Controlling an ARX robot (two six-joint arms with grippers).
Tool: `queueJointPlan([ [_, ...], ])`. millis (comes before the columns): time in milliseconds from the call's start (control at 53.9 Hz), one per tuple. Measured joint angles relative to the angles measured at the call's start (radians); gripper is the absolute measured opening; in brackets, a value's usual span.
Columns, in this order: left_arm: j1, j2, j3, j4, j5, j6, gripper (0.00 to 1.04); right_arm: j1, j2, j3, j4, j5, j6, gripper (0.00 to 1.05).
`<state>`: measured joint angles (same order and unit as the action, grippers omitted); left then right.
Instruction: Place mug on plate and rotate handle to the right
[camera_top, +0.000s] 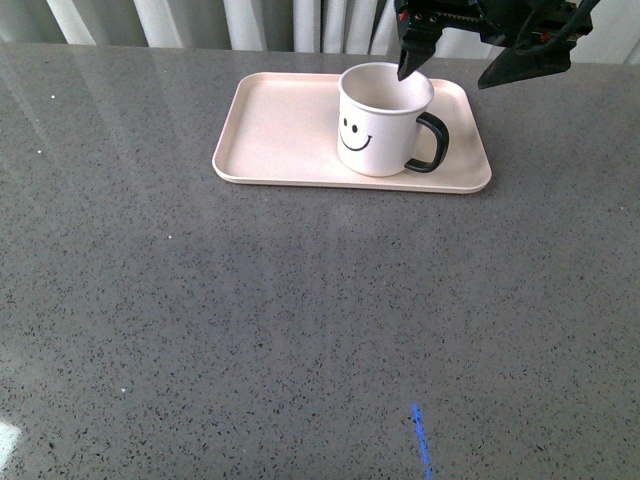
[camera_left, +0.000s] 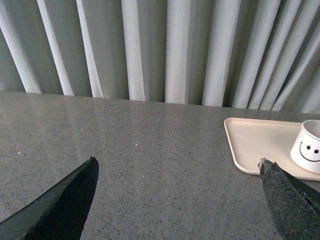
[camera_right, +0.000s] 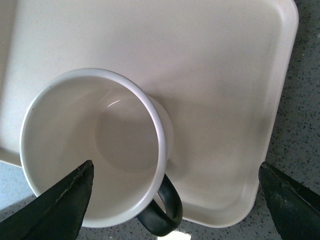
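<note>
Front view: the plate (camera_top: 280, 140) lies flat at the far side of the grey worktop (camera_top: 300, 320), toward 12 o'clock. The mug (camera_top: 380, 125) stands upright on it, on the half toward 3 o'clock, its smiley face turned toward 7 o'clock. The handle (camera_top: 432, 142) sticks out at about 3 o'clock, slightly toward 4, and stays within the plate's rim.

The right hand (camera_top: 443, 80) hangs above the mug, at about 1 o'clock from its centre. Its fingers are spread wide and pinch nothing. One fingertip points down at the far rim of the mug's mouth; whether it touches cannot be told from here. The other fingertip sits out beyond the handle toward 2 o'clock.

Right wrist view looks straight down into the mug (camera_right: 90, 145), which is empty. One fingertip of the right hand (camera_right: 176, 166) overlaps the mug's opening. The other lies past the plate (camera_right: 210, 65), over the speckled worktop. The handle (camera_right: 165, 210) lies between the two fingertips, nearer the first.

Left wrist view shows the left hand (camera_left: 177, 162) spread and holding nothing, low over bare worktop. It is well apart from the plate (camera_left: 255, 142) and the mug (camera_left: 309, 152), with a curtain (camera_left: 150, 50) behind.
</note>
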<state>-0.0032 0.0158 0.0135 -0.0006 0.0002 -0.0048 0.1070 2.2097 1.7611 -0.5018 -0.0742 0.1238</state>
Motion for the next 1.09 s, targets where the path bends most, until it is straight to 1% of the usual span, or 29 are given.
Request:
queueJointPlan([
  [408, 0.0, 0.0, 0.0, 0.0, 0.0, 0.0, 0.96, 0.012, 0.087, 0.115, -0.075, 0.023, 0.038, 0.96],
  [983, 0.0, 0.0, 0.0, 0.0, 0.0, 0.0, 0.96, 0.025, 0.127, 0.15, -0.105, 0.029, 0.047, 0.96],
  [1039, 0.0, 0.0, 0.0, 0.0, 0.0, 0.0, 0.96, 0.026, 0.134, 0.159, -0.11, 0.031, 0.049, 0.94],
  [1095, 0.0, 0.0, 0.0, 0.0, 0.0, 0.0, 0.96, 0.028, 0.142, 0.17, -0.116, 0.034, 0.051, 0.9],
])
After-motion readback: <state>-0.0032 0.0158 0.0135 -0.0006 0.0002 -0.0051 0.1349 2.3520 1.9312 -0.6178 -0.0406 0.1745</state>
